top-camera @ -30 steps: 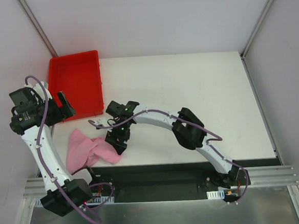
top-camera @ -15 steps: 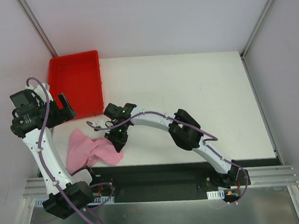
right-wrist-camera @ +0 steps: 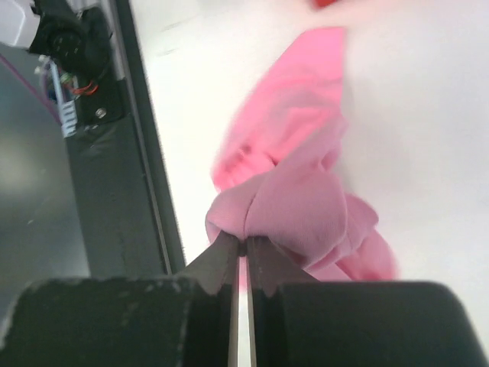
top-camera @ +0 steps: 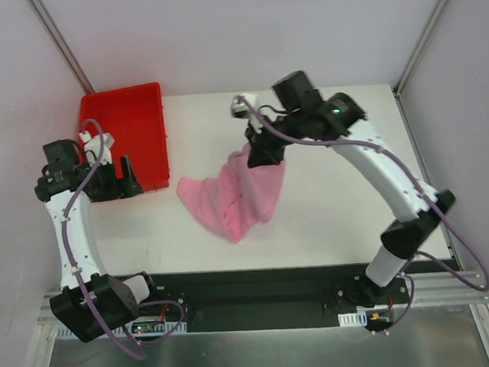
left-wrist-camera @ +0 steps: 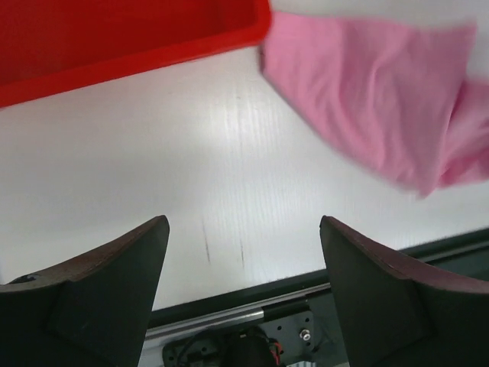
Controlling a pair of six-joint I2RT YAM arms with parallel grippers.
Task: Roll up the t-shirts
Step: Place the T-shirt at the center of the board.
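Observation:
The light-pink t-shirt (top-camera: 237, 199) hangs bunched in mid-table, its top gathered up and its lower part trailing toward the near edge. My right gripper (top-camera: 265, 153) is raised above the table and shut on a fold of the t-shirt (right-wrist-camera: 302, 202). In the right wrist view its jaws (right-wrist-camera: 246, 243) pinch the cloth tightly. By the red tray's near right corner, my left gripper (top-camera: 131, 179) stands open and holds nothing. Bare table lies between its fingers (left-wrist-camera: 243, 229), and the t-shirt (left-wrist-camera: 367, 84) shows beyond them to the right.
The red tray (top-camera: 123, 129) sits at the far left of the white table, and its rim (left-wrist-camera: 114, 61) lies just ahead of the left gripper. A black rail (top-camera: 259, 275) runs along the table's near edge. White walls enclose the table on three sides.
The right gripper shut on the t-shirt at the near-left edge, then lifted and carried it toward the table's middle. The left arm swung its gripper lower beside the tray.

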